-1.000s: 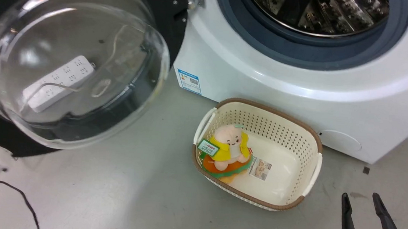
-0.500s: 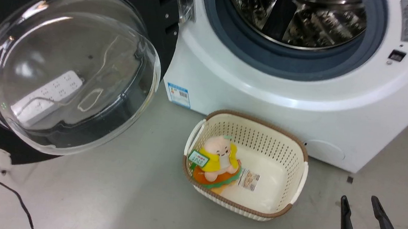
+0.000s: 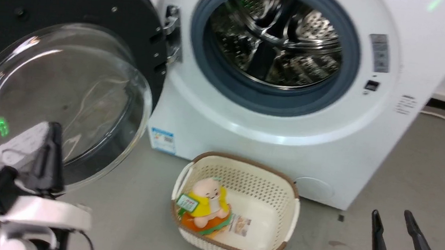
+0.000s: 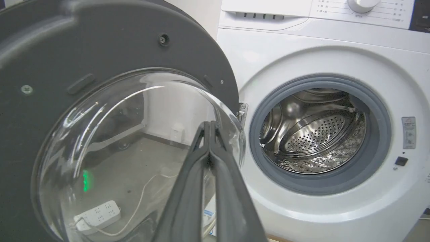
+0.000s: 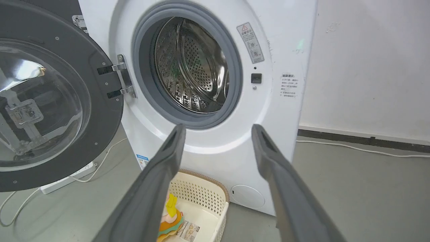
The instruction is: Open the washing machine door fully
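You look at a big white washing machine (image 3: 285, 146) that stands on a grey floor (image 3: 408, 169). The washing machine door (image 3: 76, 3) is swung out wide to the left of the machine, and its inner side faces you. It has a wide black ring, and a clear glass bowl (image 3: 59, 98) bulges out of the middle. Just right of the door is the round drum opening (image 3: 273, 45) with its grey rubber rim and shiny steel inside. On the floor, right in front of the machine, sits a cream basket (image 3: 242, 178) with a brown rim. Your right gripper (image 3: 392, 214) is low on the right, well apart from the machine. Its two fingers are spread wide and there is nothing between them. Your left gripper (image 4: 209, 126) is low on the left, in front of the glass bowl. Its two fingers are pressed together and they hold nothing. You cannot tell if they touch the glass. A soft toy (image 3: 205, 204) in yellow and orange lies in the left end of the basket. Through the glass you see a white power strip (image 4: 97, 215) on the floor behind the door. A small metal hinge (image 3: 172, 36) joins the door to the machine.
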Available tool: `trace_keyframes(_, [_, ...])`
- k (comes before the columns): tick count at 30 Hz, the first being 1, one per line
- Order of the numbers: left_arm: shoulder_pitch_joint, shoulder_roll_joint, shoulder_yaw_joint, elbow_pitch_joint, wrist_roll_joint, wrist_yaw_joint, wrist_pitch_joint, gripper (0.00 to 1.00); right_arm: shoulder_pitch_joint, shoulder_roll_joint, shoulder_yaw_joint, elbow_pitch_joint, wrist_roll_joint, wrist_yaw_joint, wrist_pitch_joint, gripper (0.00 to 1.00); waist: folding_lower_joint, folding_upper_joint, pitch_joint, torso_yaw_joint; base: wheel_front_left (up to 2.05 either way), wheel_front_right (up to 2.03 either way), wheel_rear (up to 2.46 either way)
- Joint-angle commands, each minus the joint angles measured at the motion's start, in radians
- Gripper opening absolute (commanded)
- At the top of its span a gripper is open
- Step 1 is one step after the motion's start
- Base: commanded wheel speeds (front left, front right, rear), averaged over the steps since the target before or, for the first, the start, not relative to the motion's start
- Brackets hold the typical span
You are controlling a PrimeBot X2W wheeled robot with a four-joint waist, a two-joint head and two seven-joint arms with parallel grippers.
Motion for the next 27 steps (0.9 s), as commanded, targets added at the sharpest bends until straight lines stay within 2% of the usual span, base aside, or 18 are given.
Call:
trace_keyframes(1, [0.029, -0.013, -0.021, -0.034, 0.012, 0.007, 0.012, 0.0, -0.015, 0.002, -0.004, -0.012, 0.007, 0.001, -0.006, 1.0, 0.0002, 0.0, -0.035, -0.046, 0.0, 0.0, 0.0])
trace_keyframes(9, [0.149, -0.061, -0.092, -0.111, 0.038, 0.025, 0.005, 0.0, -0.019, 0.002, 0.007, -0.043, 0.017, 0.001, -0.007, 1.0, 0.0002, 0.0, -0.053, -0.143, 0.0, 0.0, 0.0])
trace_keyframes(21, [0.215, -0.119, -0.209, -0.008, 0.095, 0.0, -0.044, 0.0, 0.021, 0.002, 0.005, -0.065, 0.014, 0.001, -0.007, 1.0, 0.0002, 0.0, -0.044, -0.203, 0.0, 0.0, 0.0])
trace_keyframes(22, [0.217, -0.119, -0.217, 0.006, 0.106, 0.0, -0.046, 0.2, 0.024, 0.002, 0.006, -0.064, 0.014, 0.001, -0.007, 1.0, 0.0002, 0.0, -0.044, -0.206, 0.0, 0.0, 0.0])
trace_keyframes(23, [0.217, -0.118, -0.224, 0.017, 0.12, 0.001, -0.049, 1.0, 0.026, 0.002, 0.007, -0.064, 0.013, 0.001, -0.007, 1.0, 0.0002, 0.0, -0.043, -0.208, 0.0, 0.0, 0.0])
trace_keyframes(27, [0.214, -0.127, -0.239, 0.046, 0.146, 0.006, -0.055, 1.0, 0.029, 0.002, 0.01, -0.06, 0.014, 0.001, -0.007, 1.0, 0.0002, 0.0, -0.041, -0.214, 0.0, 0.0, 0.0])
